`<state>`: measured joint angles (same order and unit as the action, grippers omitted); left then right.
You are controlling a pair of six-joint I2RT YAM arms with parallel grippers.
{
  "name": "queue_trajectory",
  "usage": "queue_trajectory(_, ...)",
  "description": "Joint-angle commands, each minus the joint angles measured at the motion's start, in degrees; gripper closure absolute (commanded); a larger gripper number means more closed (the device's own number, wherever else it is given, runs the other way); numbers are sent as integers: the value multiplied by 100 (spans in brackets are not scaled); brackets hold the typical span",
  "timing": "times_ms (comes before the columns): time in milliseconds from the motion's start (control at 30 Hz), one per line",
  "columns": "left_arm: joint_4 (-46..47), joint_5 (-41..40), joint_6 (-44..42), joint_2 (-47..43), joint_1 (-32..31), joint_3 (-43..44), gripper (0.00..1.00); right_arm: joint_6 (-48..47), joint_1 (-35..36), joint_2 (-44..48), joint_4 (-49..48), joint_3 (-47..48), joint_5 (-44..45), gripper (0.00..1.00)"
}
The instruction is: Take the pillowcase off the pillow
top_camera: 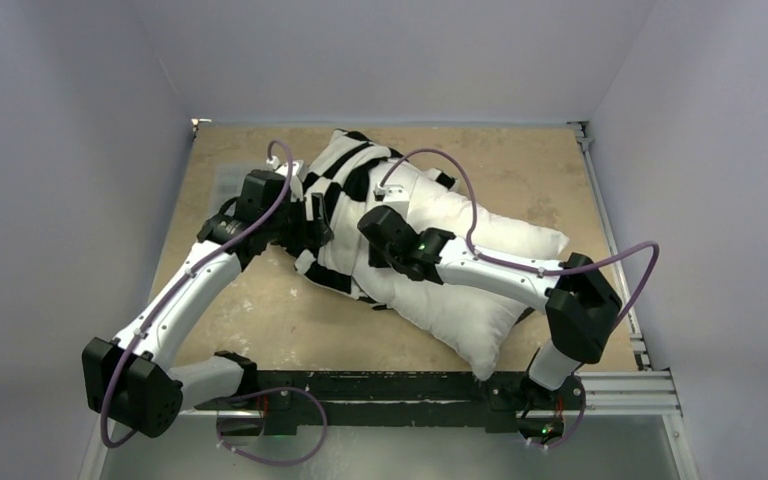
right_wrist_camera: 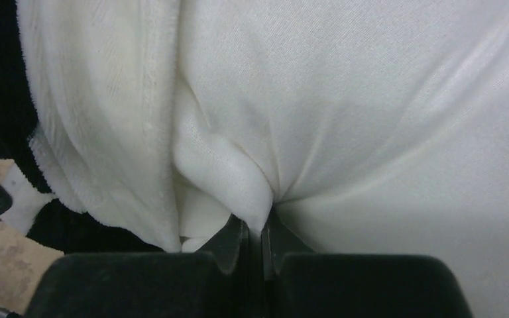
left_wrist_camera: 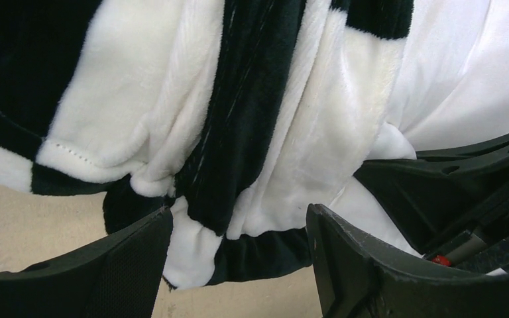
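Observation:
The plain white pillow (top_camera: 460,290) lies diagonally on the table. The black-and-white checkered pillowcase (top_camera: 345,175) is bunched over its far left end. My left gripper (top_camera: 298,215) is at the case's left edge. In the left wrist view it (left_wrist_camera: 238,258) is open, with the case's hanging hem (left_wrist_camera: 252,132) between and above the fingers (left_wrist_camera: 126,265), not clamped. My right gripper (top_camera: 380,232) rests on top of the pillow. In the right wrist view it (right_wrist_camera: 262,232) is shut on a pinched fold of the pillow's white cover (right_wrist_camera: 371,132), with the case's edge (right_wrist_camera: 0,79) to the left.
The tan tabletop (top_camera: 260,320) is bordered by grey walls on the left and back. A metal rail (top_camera: 610,240) runs along the right edge, and a black bar (top_camera: 380,385) carries the arm bases at the near edge. The pillow's near corner reaches that bar.

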<state>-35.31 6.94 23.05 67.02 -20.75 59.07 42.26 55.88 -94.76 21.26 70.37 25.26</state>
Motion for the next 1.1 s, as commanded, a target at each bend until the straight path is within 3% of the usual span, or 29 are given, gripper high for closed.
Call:
queue_trajectory(0, 328, 283, 47, 184, 10, -27, 27, -166, -26, -51, -17, -111, -394, 100)
queue_trajectory(267, 421, 281, -8, 766, -85, -116, 27, -396, -29, 329, -261, 151, -372, 100)
queue_trajectory(367, 495, 112, -1, 911, -96, -200, 35, -370, -62, 560, -308, 185, -269, 100)
queue_trajectory(400, 528, 77, -6, 931, -96, -218, 41, -358, -98, 647, -340, 183, -244, 100)
queue_trajectory(500, 561, -164, -30, 977, -96, -172, 83, -327, -280, 983, -432, 141, -168, 100)
queue_trajectory(567, 545, -476, -81, 935, -96, -80, 100, -329, -537, 1302, -494, 77, -129, 100)
queue_trajectory(800, 439, -1873, -372, 690, 195, 369, 100, -726, -1401, 2245, -727, -249, -120, 100)
queue_trajectory(1067, 834, -1977, -319, 446, 1117, 73, 100, -863, -1760, 2682, -602, -290, -108, 100)
